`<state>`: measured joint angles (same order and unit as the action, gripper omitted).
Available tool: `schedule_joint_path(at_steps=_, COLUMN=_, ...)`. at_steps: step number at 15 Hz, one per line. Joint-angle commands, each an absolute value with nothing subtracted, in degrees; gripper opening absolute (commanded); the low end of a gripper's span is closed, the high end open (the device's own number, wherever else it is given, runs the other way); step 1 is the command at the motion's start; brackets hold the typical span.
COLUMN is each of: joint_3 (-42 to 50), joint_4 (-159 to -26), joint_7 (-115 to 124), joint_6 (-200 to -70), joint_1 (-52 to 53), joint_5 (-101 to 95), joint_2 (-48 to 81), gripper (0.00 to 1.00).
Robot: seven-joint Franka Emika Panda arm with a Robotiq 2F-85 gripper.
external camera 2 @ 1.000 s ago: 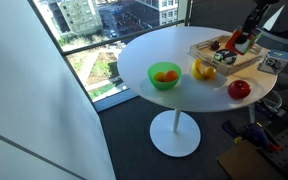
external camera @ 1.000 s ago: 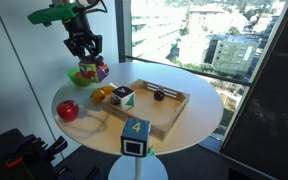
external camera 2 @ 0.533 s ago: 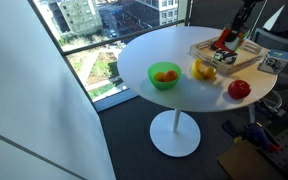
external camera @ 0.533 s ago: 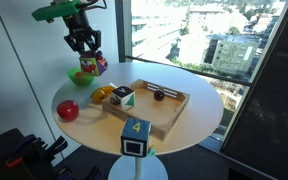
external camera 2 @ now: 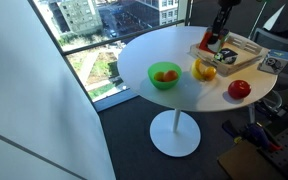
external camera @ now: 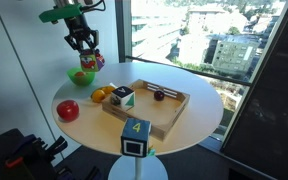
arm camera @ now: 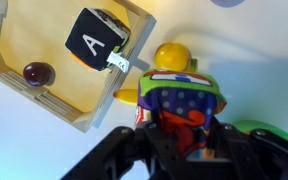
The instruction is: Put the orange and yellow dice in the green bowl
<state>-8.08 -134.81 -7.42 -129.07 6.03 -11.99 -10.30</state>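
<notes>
Above the table (external camera: 199, 100), gripper (external camera: 86, 56) clamped on the orange and yellow dice (arm camera: 179, 98); green bowl (external camera: 75, 79) nearby

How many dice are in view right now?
3. The orange and yellow dice is gripped in the tool; a green, white and black cube sits in the wooden tray; a teal cube marked 4 is at the table edge.

Overhead: clear air all round the gripper (external camera: 86, 58) clamping the dice (arm camera: 179, 98) high above the table (external camera 2: 144, 50).
Bowl (external camera 2: 165, 86): top unblocked, orange pieces (external camera 2: 165, 75) lying inside.
Window side: bare tabletop, wide passage.
Tray (arm camera: 34, 30): lettered cube (arm camera: 96, 40) and plum (arm camera: 38, 73) inside, yellow fruit (external camera 2: 205, 70) just outside its wall, apple (external camera 2: 240, 89) near.
</notes>
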Motion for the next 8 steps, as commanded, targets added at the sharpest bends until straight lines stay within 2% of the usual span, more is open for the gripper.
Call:
schedule_joint_path(at_steps=1, joint_3=-9.33, joint_4=-130.29, joint_7=-5.44, joint_6=-128.49, joint_1=7.07, joint_5=-14.61, joint_2=-6.14, gripper=0.17)
schedule_joint_path(at_steps=8, joint_3=-10.55, joint_4=-125.65, joint_7=-5.74, joint_6=-128.91, joint_1=9.52, joint_5=-14.37, joint_2=-1.34, gripper=0.17)
